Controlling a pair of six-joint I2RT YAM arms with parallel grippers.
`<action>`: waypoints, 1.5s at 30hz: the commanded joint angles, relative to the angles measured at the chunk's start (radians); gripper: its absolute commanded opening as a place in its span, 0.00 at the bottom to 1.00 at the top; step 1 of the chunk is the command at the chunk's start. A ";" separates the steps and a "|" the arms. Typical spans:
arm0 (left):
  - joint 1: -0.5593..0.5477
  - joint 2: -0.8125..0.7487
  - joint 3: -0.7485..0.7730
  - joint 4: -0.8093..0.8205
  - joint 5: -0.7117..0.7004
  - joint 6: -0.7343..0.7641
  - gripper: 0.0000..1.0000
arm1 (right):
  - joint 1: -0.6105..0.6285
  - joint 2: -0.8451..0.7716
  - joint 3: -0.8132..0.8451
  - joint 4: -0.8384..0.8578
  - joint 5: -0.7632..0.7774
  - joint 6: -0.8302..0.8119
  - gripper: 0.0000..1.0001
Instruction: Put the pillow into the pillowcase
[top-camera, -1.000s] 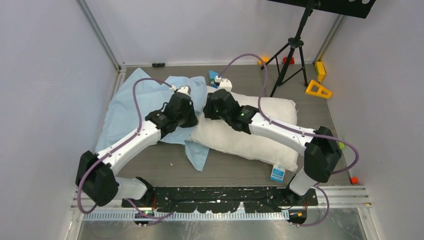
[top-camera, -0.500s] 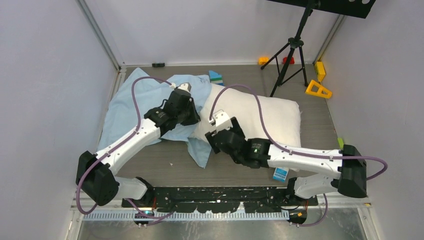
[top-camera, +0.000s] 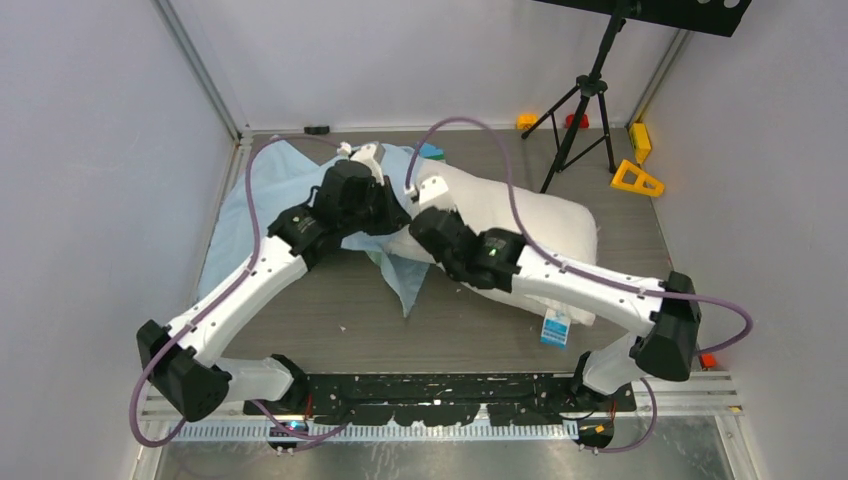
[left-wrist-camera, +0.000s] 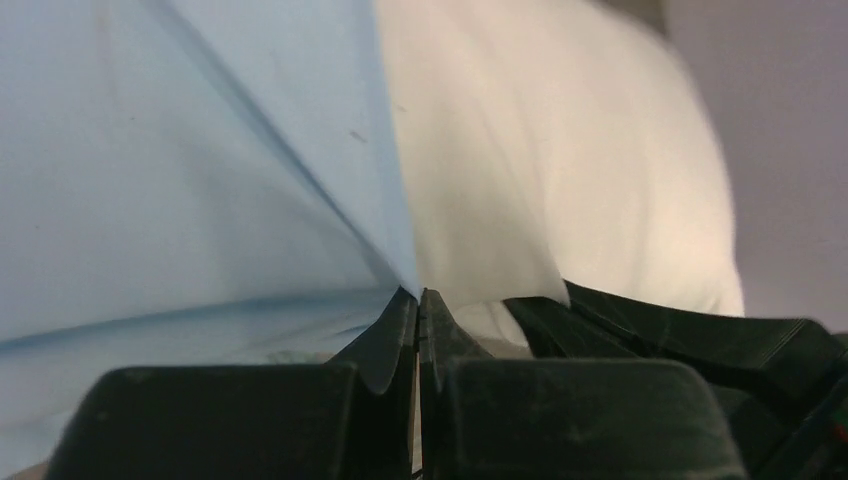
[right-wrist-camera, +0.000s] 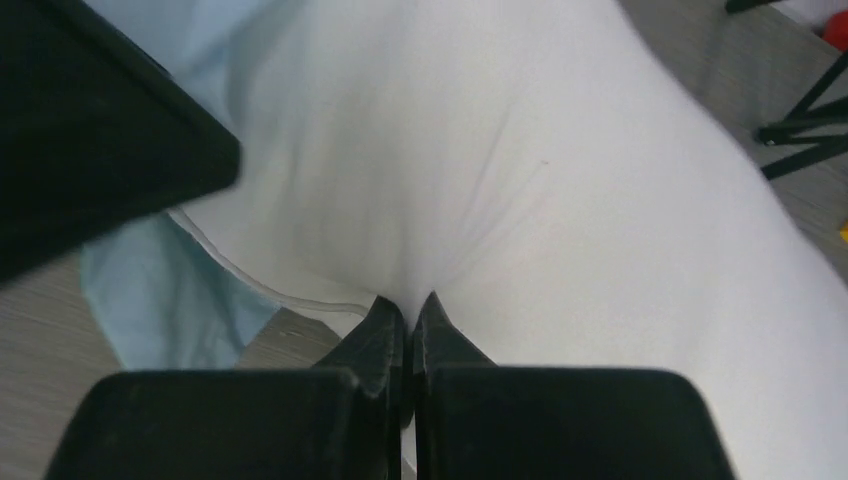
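Pillow (top-camera: 540, 225) lies on the surface (top-camera: 330, 320) in the top view. Its long axis runs from far left to near right, and its left end points into the pillowcase (top-camera: 228, 235). Half a second ago the right arm (top-camera: 590, 285) sat at the near edge. It has swung back to that left end, so stuffing looks barely begun.

Left wrist view: left fingers (left-wrist-camera: 395, 330) are clenched on a tented peak of blue pillowcase, with the pillow just right of the tips.

Right wrist view: right fingers (right-wrist-camera: 385, 330) are clenched on a pinch of pillow, creases converging at the tips. The pillow's bulk stretches ahead and rightward.
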 joint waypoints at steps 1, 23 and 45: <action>-0.071 -0.058 0.215 0.082 0.049 0.036 0.00 | -0.005 -0.046 0.406 -0.145 -0.315 0.155 0.00; -0.143 0.116 0.409 -0.027 -0.064 0.060 0.63 | -0.524 0.091 0.102 0.213 -0.942 0.555 0.00; -0.163 -0.186 -0.084 -0.017 -0.329 0.083 0.89 | -0.529 0.099 0.149 0.168 -0.926 0.534 0.00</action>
